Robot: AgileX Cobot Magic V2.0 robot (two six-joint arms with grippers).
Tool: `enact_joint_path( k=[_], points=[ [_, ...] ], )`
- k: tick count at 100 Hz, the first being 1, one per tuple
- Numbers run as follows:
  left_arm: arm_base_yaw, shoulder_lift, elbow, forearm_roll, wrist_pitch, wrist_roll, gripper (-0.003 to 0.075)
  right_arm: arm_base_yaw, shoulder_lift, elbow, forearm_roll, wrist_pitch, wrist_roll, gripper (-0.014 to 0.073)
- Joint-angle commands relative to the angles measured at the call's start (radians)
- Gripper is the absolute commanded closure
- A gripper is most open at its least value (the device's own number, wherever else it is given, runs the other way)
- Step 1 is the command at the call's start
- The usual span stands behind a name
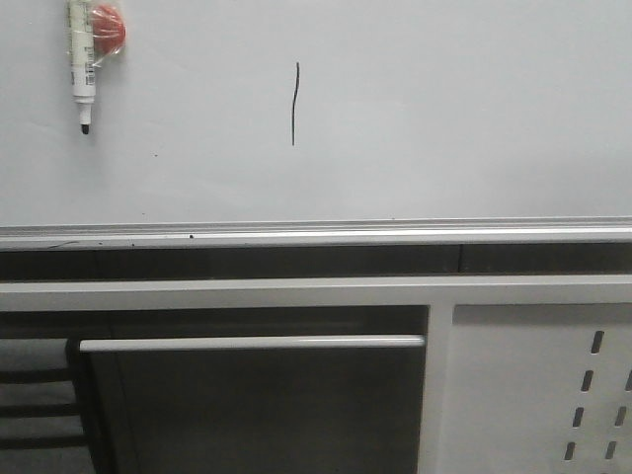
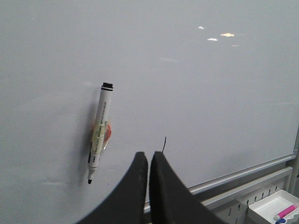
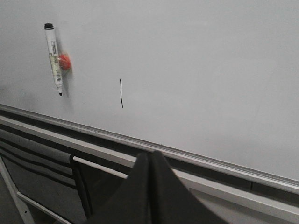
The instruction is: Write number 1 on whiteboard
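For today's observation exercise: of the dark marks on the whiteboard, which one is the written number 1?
The number 1 is the thin, wavy vertical stroke right of the marker pen; the others are tiny specks.

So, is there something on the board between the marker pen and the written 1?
Nothing: between marker pen and number 1, the whiteboard is bare in the front view.

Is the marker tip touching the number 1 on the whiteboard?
Apart. The front view shows bare whiteboard between the marker tip and the number 1.
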Motion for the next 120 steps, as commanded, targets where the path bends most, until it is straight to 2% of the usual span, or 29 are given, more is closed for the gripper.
enact_joint_path(
  k=[1, 34, 40, 43, 50, 57, 62, 66, 80, 92, 102, 108, 111, 120],
  points=[
    [0.002, 0.011, -0.026, -0.010, -0.036, -0.002, 0.0741, -0.006, 0.004, -0.024, 0.019, -0.060, -0.001, 0.0657],
    [0.002, 0.011, -0.026, -0.008, -0.036, -0.002, 0.0741, -0.006, 0.004, -0.024, 0.019, -0.060, -0.001, 0.0657],
    [0.003, 0.011, -0.026, 0.042, -0.033, -0.010, 0.0741, -0.006, 0.004, -0.024, 0.019, -0.060, -0.001, 0.0657],
    [0.007, 0.011, -0.026, 0.113, -0.025, -0.030, 0.0741, -0.006, 0.004, -0.024, 0.019, -0.060, -0.001, 0.0657],
    [0.036, 0.011, -0.026, 0.344, -0.019, -0.227, 0.0741, -0.006, 0.004, -0.024, 0.019, -0.060, -0.001, 0.0657],
    [0.099, 0.011, -0.007, 0.580, -0.019, -0.494, 0.0741, -0.006, 0.004, -0.024, 0.019, -0.060, -0.001, 0.0657],
    [0.156, 0.011, 0.012, 0.690, -0.019, -0.653, 0.0741, -0.006, 0.004, -0.022, 0.019, -0.060, -0.001, 0.0657],
    [0.207, 0.011, 0.031, 0.744, -0.019, -0.713, 0.0741, -0.006, 0.004, -0.022, 0.019, -0.060, -0.001, 0.0657],
    [0.352, -0.013, 0.089, 0.788, -0.015, -0.762, 0.0741, -0.006, 0.004, -0.022, 0.019, -0.060, -0.001, 0.0657],
    [0.426, -0.079, 0.144, 0.805, -0.007, -0.762, 0.0741, -0.006, 0.004, -0.022, 0.019, -0.060, -0.001, 0.0657],
    [0.453, -0.083, 0.199, 0.807, -0.017, -0.762, 0.0741, -0.006, 0.004, -0.022, 0.019, -0.060, -0.001, 0.0657],
    [0.456, -0.083, 0.242, 0.793, -0.071, -0.764, 0.0741, -0.006, 0.004, -0.022, 0.019, -0.060, -0.001, 0.0657],
    [0.456, -0.083, 0.237, 0.783, -0.017, -0.764, 0.0741, -0.006, 0.004, -0.022, 0.019, -0.060, -0.001, 0.0657],
    [0.456, -0.083, 0.239, 0.746, 0.009, -0.764, 0.0741, -0.006, 0.004, -0.022, 0.019, -0.060, -0.001, 0.0657]
  ],
)
